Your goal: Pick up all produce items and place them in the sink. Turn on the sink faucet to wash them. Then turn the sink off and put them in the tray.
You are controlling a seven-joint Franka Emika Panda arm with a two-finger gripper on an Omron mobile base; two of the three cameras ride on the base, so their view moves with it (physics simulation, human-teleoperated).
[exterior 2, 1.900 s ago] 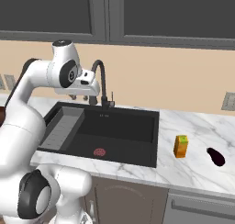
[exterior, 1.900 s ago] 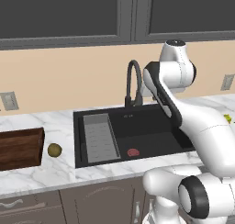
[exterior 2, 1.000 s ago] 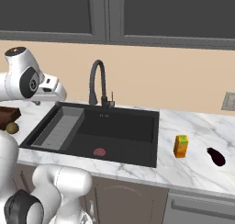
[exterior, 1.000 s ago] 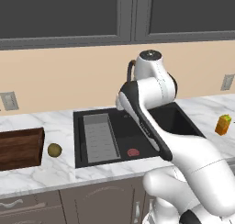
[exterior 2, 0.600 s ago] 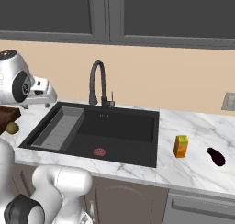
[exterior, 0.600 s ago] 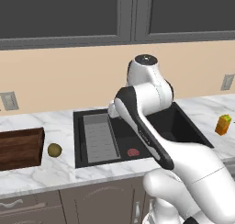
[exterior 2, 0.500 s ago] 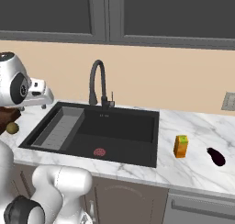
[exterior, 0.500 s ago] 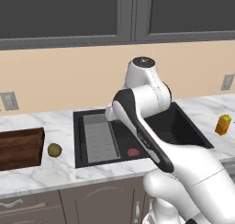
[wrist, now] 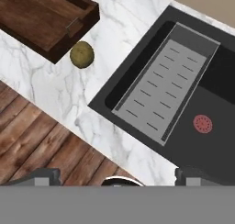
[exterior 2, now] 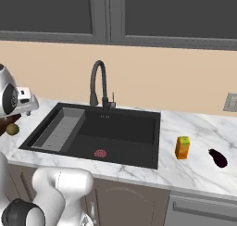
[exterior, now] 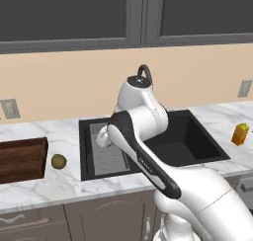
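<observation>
The olive-yellow produce item (wrist: 82, 54) lies on the marble counter beside a corner of the brown wooden tray (wrist: 46, 16); it also shows as a small lump (exterior: 59, 161) to the right of the tray (exterior: 20, 158). The dark purple produce item (exterior 2: 217, 158) rests on the counter far right of the sink (exterior 2: 129, 128). My gripper (wrist: 117, 177) is open and empty, high above the counter's front edge, between the olive lump and the sink's ribbed rack (wrist: 165, 90). The black sink faucet (exterior 2: 98, 84) stands behind the basin, with no water running.
A flat red disc (exterior 2: 100, 153) lies on the sink floor. An orange block with a green top (exterior 2: 182, 147) stands on the counter right of the sink. My white arm crosses in front of the basin (exterior: 192, 141) and hides most of the faucet there.
The arm has swung left from over the sink toward the counter by the tray. The gripper has stayed open and nothing on the counter has moved.
</observation>
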